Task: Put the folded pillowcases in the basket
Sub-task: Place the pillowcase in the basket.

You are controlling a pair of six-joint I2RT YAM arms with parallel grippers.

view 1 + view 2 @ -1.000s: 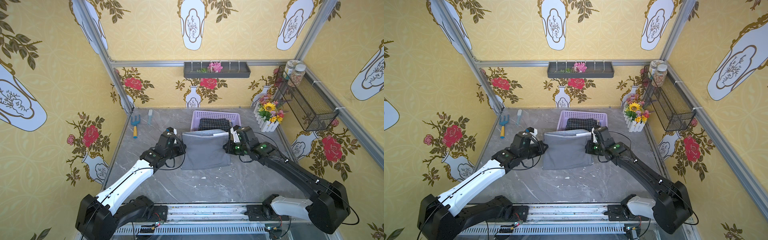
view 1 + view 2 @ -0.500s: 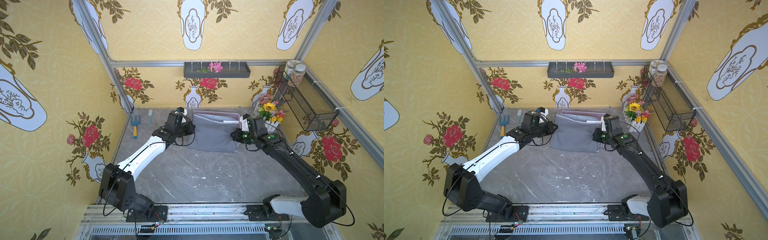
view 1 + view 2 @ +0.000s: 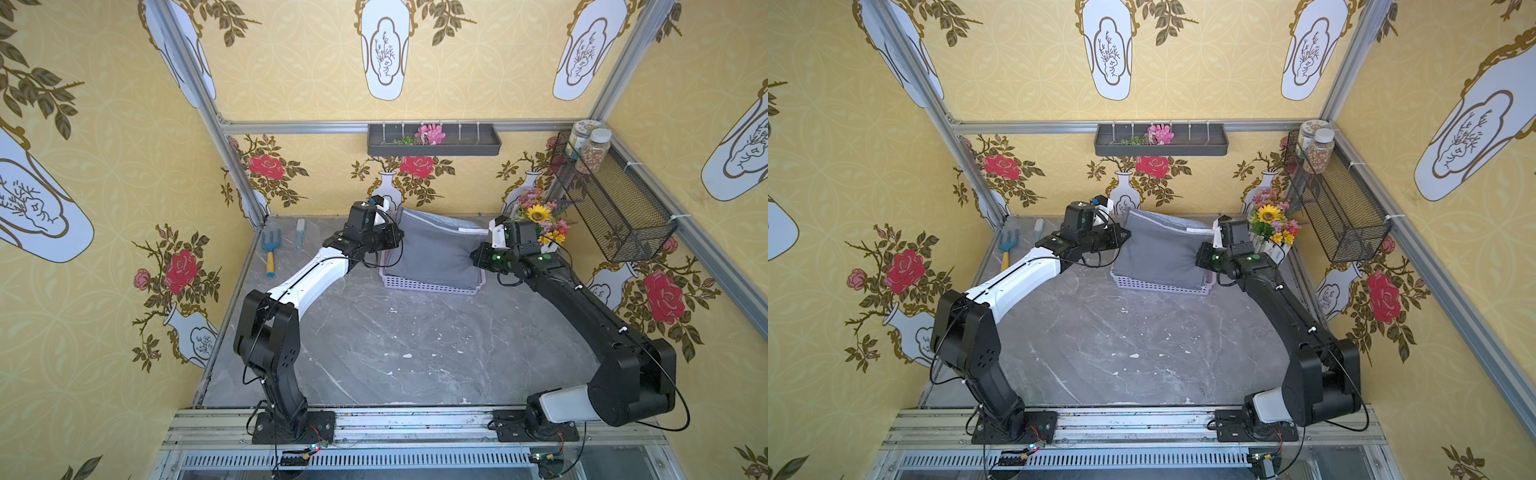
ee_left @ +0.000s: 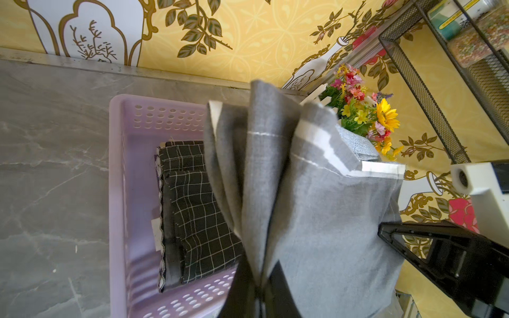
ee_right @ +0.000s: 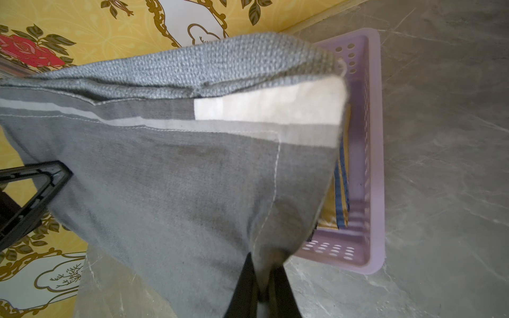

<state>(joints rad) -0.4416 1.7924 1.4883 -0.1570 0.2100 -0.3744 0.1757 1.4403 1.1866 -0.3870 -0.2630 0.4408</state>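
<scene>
Grey marble-look tabletop (image 3: 374, 332), lilac perforated plastic basket (image 3: 428, 286), floor mostly hidden beneath grey woven folded pillowcase (image 3: 436, 249) suspended over basket, lower edge hanging over front rim, black grid-check cloth (image 4: 198, 209) in basket partly covered, left gripper (image 4: 259, 287) and right gripper (image 5: 261, 278) outstretched either side of basket, each clamped tight on pillowcase edge, fingertips buried in fabric
</scene>
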